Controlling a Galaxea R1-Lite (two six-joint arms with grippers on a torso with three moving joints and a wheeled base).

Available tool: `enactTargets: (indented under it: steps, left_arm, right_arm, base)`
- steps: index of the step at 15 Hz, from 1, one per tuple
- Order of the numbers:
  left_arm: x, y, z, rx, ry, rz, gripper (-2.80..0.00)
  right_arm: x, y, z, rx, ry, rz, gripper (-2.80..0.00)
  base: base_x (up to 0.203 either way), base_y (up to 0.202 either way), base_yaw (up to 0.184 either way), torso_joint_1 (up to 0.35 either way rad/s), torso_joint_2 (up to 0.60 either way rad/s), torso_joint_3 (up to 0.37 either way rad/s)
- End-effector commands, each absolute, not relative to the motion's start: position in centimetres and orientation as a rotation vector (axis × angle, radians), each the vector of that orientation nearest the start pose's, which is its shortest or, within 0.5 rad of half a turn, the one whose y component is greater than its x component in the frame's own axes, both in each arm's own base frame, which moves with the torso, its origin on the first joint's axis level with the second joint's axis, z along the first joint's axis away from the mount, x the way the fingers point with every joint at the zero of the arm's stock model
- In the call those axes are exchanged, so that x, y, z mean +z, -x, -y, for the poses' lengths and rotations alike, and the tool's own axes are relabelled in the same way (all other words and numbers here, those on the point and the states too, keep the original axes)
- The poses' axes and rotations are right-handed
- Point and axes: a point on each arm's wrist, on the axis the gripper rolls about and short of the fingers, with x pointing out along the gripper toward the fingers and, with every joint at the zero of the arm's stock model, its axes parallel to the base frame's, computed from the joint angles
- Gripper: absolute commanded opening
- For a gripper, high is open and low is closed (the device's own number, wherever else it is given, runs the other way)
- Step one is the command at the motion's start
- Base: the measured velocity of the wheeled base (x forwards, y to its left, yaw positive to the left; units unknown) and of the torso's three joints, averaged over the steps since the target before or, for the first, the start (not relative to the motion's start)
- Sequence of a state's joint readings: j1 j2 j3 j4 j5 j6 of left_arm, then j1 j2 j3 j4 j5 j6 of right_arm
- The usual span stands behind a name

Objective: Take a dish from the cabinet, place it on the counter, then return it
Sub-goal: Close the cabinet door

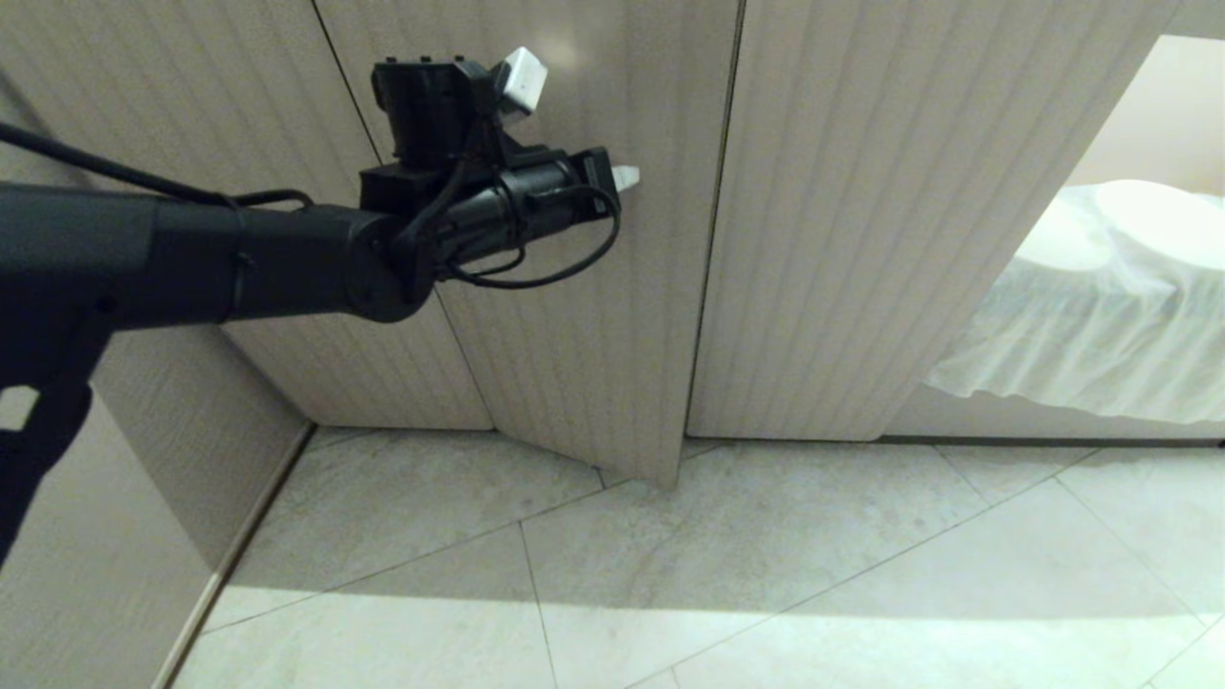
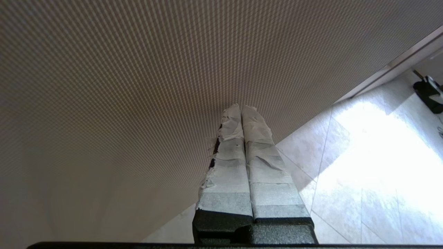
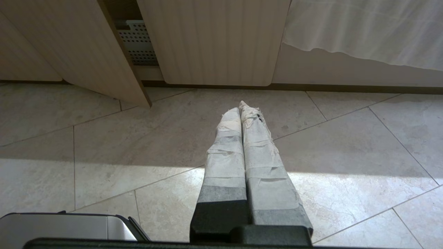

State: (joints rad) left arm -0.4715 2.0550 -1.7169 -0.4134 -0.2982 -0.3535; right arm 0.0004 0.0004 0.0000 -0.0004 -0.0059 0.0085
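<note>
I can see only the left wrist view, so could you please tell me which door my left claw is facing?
Observer: The head view shows the shut left claw pointing at the outer face of the pale beige fluted cabinet door that stands ajar.
Operator: Thank you. Is anything visible inside the cabinet?
Observer: In the right wrist view, a white perforated plastic basket shows through the gap beside that door.
Operator: And where is the right claw?
Observer: The right claw is shut and low over the pale tiled floor, apart from the doors.
</note>
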Motion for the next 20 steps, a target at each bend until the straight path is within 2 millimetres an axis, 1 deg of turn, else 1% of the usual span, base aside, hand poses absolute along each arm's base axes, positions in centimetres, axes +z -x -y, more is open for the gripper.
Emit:
enactTargets:
  steps: [1,5,7,11,12,14,15,17,20]
  left_arm:
    - [27.7,-39.8,21.1,-0.759,0.347,-0.048,-2.8]
    - [28.5,-41.7,21.8,-0.724,0.357,0.037,-2.8]
    - [27.8,-42.3,22.0,-0.713,0.313,0.048,-2.8]
    - [27.1,-43.0,22.1,-0.678,0.248,0.104,-2.8]
    - [26.6,-43.5,22.1,-0.652,0.212,0.136,-2.8]
    - [26.1,-44.1,22.0,-0.596,0.159,0.238,-2.8]
    - [26.2,-44.2,22.0,-0.568,0.149,0.283,-2.8]
    - [27.1,-43.8,21.7,-0.544,0.152,0.302,-2.8]
    - [29.1,-42.1,20.8,-0.54,0.148,0.295,-2.8]
  right_arm:
    - [7.6,2.3,0.0,-0.005,-0.008,0.001,-2.8]
    - [7.5,2.3,0.0,-0.005,-0.008,0.0,-2.8]
    - [7.5,2.3,0.0,-0.005,-0.008,0.0,-2.8]
    - [7.6,2.3,0.0,-0.005,-0.008,0.0,-2.8]
    - [7.5,2.3,0.0,-0.006,-0.008,0.0,-2.8]
    - [7.6,2.3,0.0,-0.005,-0.008,0.001,-2.8]
    - [7.5,2.3,0.0,-0.005,-0.008,0.0,-2.8]
    - [7.5,2.3,0.0,-0.005,-0.008,0.0,-2.8]
    - [7.5,2.3,0.0,-0.006,-0.008,0.0,-2.8]
  base:
    - [0.0,0.0,0.0,0.0,0.0,0.0]
    - [0.0,0.0,0.0,0.0,0.0,0.0]
    - [0.0,0.0,0.0,0.0,0.0,0.0]
    - [0.0,0.0,0.0,0.0,0.0,0.0]
    - [0.0,0.0,0.0,0.0,0.0,0.0]
    - [0.0,0.0,0.0,0.0,0.0,0.0]
    - [0.0,0.0,0.0,0.0,0.0,0.0]
    - [0.0,0.0,0.0,0.0,0.0,0.0]
    - [0.0,0.0,0.0,0.0,0.0,0.0]
